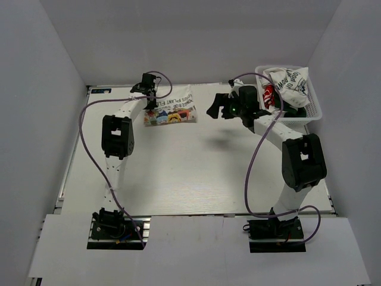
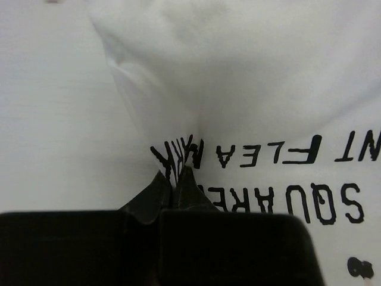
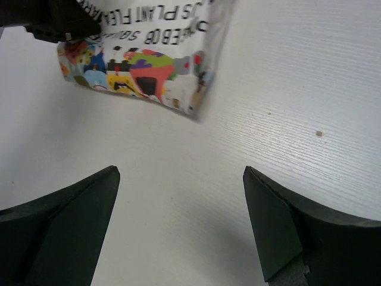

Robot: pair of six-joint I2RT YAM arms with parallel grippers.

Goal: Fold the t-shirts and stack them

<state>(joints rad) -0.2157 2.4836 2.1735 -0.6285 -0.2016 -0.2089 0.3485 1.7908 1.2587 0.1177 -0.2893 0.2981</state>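
A folded white t-shirt (image 1: 171, 111) with black lettering and a colourful print lies at the back of the table, left of centre. My left gripper (image 1: 149, 95) is shut on its left edge; the left wrist view shows the fingertips (image 2: 178, 179) pinching a pleat of the white cloth (image 2: 256, 89). My right gripper (image 1: 215, 107) is open and empty, hovering above the table just right of the shirt, which shows in the right wrist view (image 3: 143, 59). More crumpled t-shirts (image 1: 290, 83) fill the white basket (image 1: 314, 110) at the back right.
Grey walls enclose the table on the left, back and right. The basket stands against the right wall, close behind my right arm. A small dark speck (image 3: 319, 133) lies on the table top.
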